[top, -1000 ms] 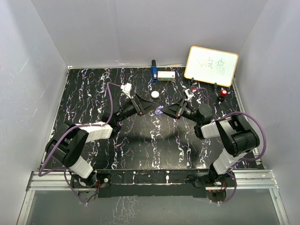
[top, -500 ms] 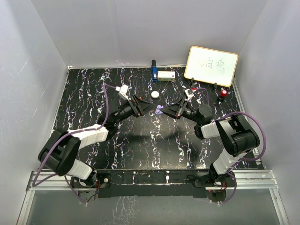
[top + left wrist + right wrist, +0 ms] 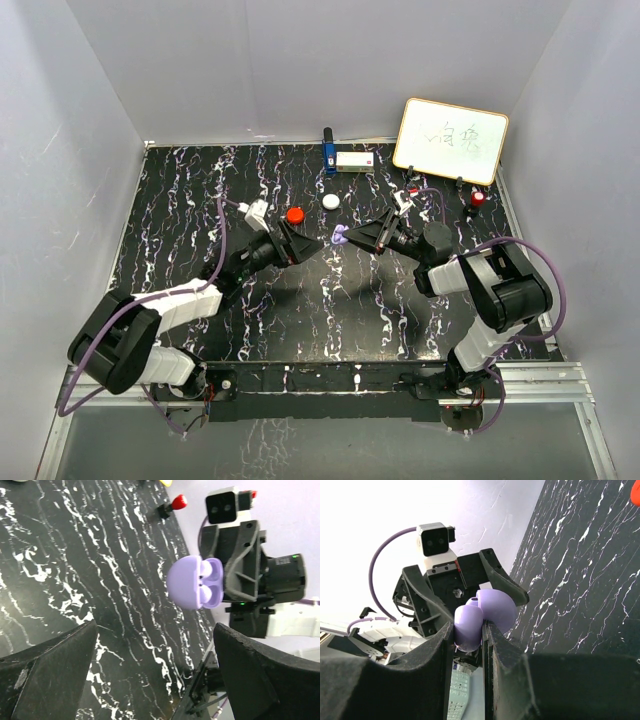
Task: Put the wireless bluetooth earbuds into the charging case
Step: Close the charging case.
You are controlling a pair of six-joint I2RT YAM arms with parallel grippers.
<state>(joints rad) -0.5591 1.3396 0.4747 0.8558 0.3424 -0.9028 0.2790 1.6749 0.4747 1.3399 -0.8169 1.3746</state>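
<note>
**A:** Right gripper [image 3: 468,632]: fingers clamped on the purple case [image 3: 192,582], held above the table [image 3: 190,210], near its middle.
**B:** And the lid?
**A:** Hinged open, wells facing the left gripper [image 3: 155,625]. That gripper's fingers stand wide apart, holding nothing, near the case but not touching it.
**B:** The earbuds?
**A:** Whether any sit in the wells cannot be told. A red pod [image 3: 295,214] and a white pod [image 3: 331,201] lie on the table beyond.
</note>
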